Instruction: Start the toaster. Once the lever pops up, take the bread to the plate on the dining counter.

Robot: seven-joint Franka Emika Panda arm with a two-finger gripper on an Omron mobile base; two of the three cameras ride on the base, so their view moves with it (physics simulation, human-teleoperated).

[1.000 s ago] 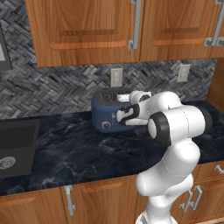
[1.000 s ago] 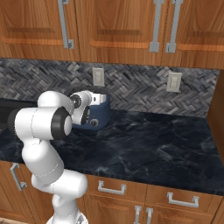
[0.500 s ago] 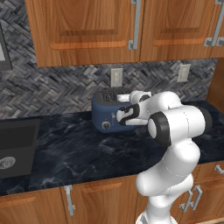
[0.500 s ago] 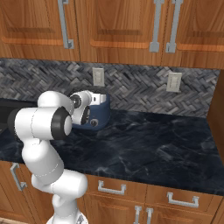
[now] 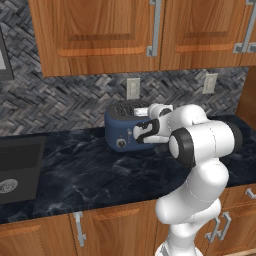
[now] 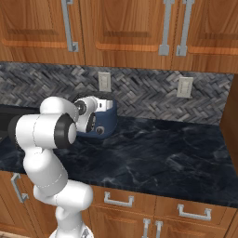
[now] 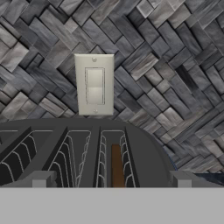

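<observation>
Dark-blue boxy toaster (image 5: 125,131) holds brown bread (image 7: 116,166) in 1 wire-ribbed slot; gripper (image 7: 111,183) spread wide.

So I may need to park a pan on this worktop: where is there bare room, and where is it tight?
Bare worktop stretches from the toaster rightward to the wooden side panel. Another free patch lies between the sink and the toaster. It is crowded at the toaster itself, where the arm and open gripper hang over it.
</observation>
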